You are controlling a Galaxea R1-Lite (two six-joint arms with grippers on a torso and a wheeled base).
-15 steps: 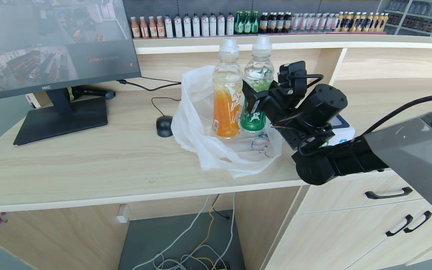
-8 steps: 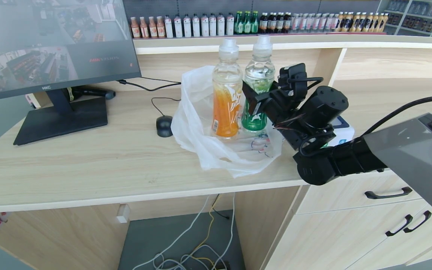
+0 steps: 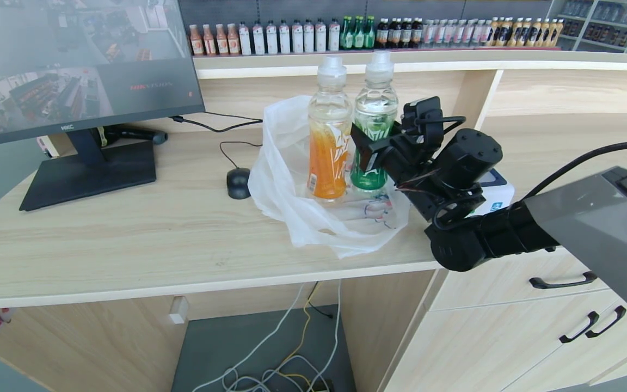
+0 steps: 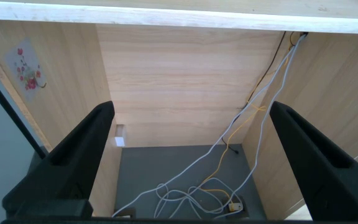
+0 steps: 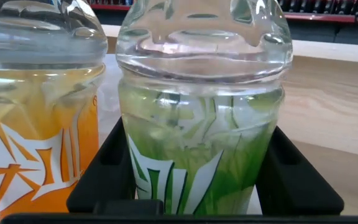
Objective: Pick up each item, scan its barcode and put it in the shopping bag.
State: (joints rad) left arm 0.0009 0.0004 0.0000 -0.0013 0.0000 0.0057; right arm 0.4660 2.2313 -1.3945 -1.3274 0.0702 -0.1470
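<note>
Two drink bottles stand upright side by side inside the white shopping bag (image 3: 281, 179) on the wooden counter. The orange bottle (image 3: 329, 141) is on the left and the green bottle (image 3: 376, 109) on the right. My right gripper (image 3: 370, 148) reaches in from the right and is shut on the green bottle at label height. In the right wrist view its black fingers press both sides of the green bottle (image 5: 197, 93), with the orange bottle (image 5: 36, 155) close beside it. My left gripper (image 4: 191, 118) hangs open below the counter, holding nothing.
A monitor (image 3: 74, 60) stands at the back left with a black handheld scanner (image 3: 128, 132) behind its base. A mouse (image 3: 238, 182) lies left of the bag. A white box device (image 3: 498, 190) sits behind my right arm. Cables (image 4: 229, 162) lie under the counter.
My right arm has shifted slightly lower. Both bottles and the bag stay where they were.
</note>
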